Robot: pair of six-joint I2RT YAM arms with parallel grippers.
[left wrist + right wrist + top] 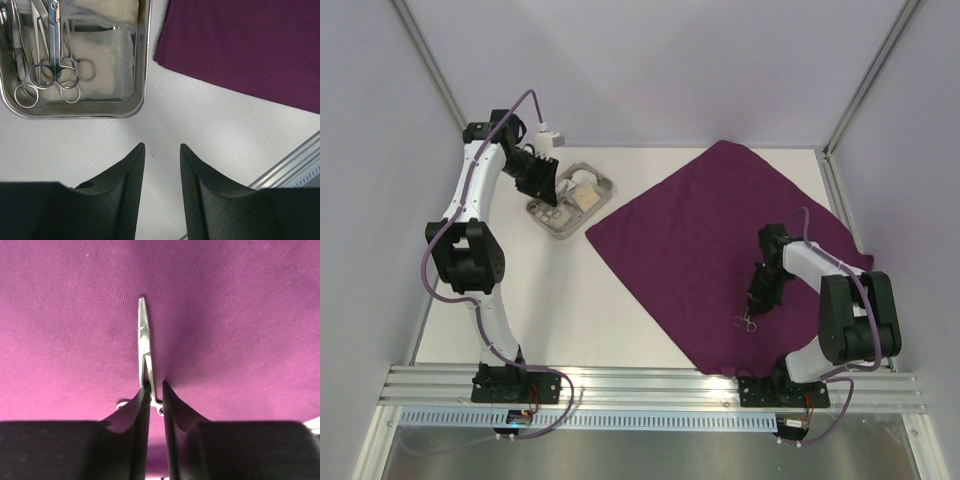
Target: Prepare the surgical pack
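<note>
Likely stiff and slippery, the steel clamp [143,340] on the purple cloth [240,315] sits between narrow jaws of the right gripper [154,385], hold unclear; best pinched near its hinge

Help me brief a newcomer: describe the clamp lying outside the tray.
Find the big purple cloth on the right. Near its front edge, under the right gripper, lies one steel clamp. It alone is outside the steel tray.

We count 1 purple cloth [720,240], 1 steel tray [75,111], and 4 clamps: 1 lone clamp [143,335] on the cloth, and 3 tray clamps [53,45], as best we can tell. Gauze pads [107,65] are stacked, so count unclear.
</note>
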